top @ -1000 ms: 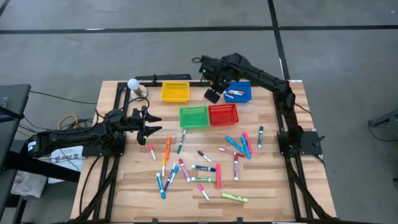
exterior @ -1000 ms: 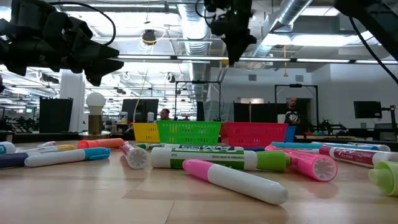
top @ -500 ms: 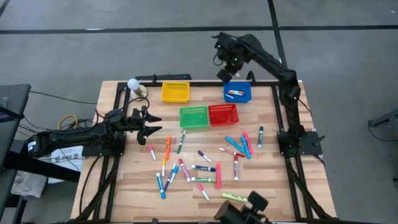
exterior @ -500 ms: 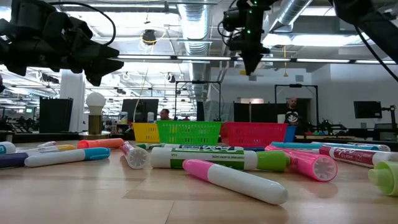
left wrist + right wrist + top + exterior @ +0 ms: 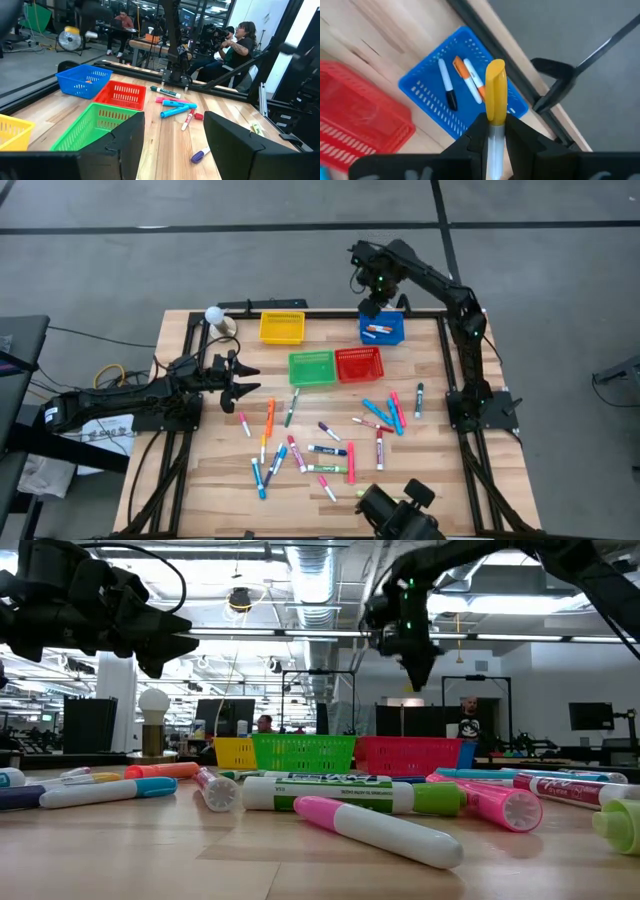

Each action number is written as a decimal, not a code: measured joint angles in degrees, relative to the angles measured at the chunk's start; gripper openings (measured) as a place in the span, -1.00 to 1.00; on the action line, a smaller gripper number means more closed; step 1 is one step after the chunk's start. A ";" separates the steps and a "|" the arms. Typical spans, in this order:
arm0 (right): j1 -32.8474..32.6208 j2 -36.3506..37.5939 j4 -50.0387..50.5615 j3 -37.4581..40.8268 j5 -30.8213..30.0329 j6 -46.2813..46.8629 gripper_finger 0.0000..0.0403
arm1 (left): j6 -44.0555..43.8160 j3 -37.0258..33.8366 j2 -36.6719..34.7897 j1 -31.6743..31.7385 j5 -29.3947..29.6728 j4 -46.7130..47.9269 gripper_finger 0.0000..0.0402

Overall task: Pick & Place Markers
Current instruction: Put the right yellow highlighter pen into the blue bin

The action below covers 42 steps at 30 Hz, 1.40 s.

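Observation:
Many markers (image 5: 330, 442) in pink, blue, orange, green and purple lie scattered flat on the wooden table, also seen close up in the low view (image 5: 380, 828). My right gripper (image 5: 372, 306) is raised over the blue basket (image 5: 383, 329) and is shut on a yellow-capped marker (image 5: 495, 90). That basket (image 5: 465, 95) holds a black-capped and an orange marker. My left gripper (image 5: 240, 380) hovers open above the table's left side, clear of every marker; its fingers frame the left wrist view (image 5: 172, 145). My right gripper pinches the marker's white barrel (image 5: 492, 136) between its two fingers. The marker lies along the fingers, with its yellow cap (image 5: 495, 80) sticking out past the fingertips. The marker is lifted clear, pointing down at the blue basket from above.
Yellow (image 5: 282, 328), green (image 5: 311, 367) and red (image 5: 359, 363) baskets stand in the far half of the table. A white ball on a stand (image 5: 213, 314) is at the far left corner. A dark object (image 5: 400, 515) overhangs the near edge. People sit beyond the table (image 5: 240, 42).
My right gripper, still shut on the marker, has swung from left of the blue basket toward the far and right, and is now coming down over that basket. A dark object has come in over the table's near edge and now covers the yellow-green marker there.

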State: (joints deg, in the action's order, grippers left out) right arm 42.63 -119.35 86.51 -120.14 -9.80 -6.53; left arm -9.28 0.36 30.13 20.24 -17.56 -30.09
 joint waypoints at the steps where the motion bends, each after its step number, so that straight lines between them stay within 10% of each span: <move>1: 0.22 -0.01 -1.04 1.80 0.00 -0.41 -0.78 | 0.00 -0.02 -0.01 0.01 0.00 0.00 0.02; 42: 0.96 0.00 -26.01 30.58 2.84 -11.97 -0.75 | 0.00 -0.02 -0.02 -0.01 1.70 0.00 0.02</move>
State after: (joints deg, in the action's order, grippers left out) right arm 43.59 -119.35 60.50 -89.56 -6.96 -18.50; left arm -9.28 0.34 30.11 20.23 -15.86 -30.09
